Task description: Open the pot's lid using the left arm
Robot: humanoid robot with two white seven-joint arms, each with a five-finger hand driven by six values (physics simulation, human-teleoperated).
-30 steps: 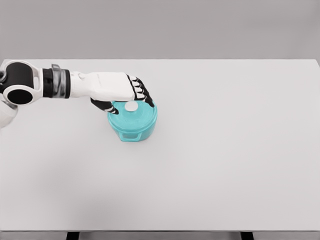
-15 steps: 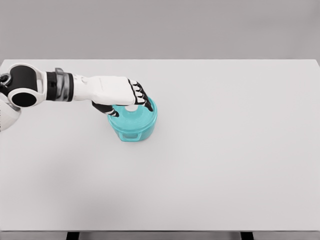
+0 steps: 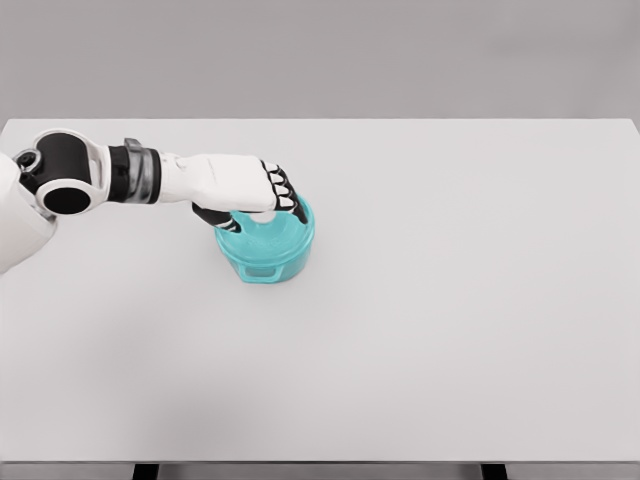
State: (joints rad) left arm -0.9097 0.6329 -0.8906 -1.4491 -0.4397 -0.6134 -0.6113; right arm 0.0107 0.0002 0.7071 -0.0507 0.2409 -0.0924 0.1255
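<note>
Left hand [image 3: 255,192] sits atop the teal pot [image 3: 266,247], fingers spread open around the lid [image 3: 272,230] knob, not yet gripping it.

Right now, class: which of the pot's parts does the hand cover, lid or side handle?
The lid: the left hand sits over its top; the handle at the pot's front stays clear.
</note>
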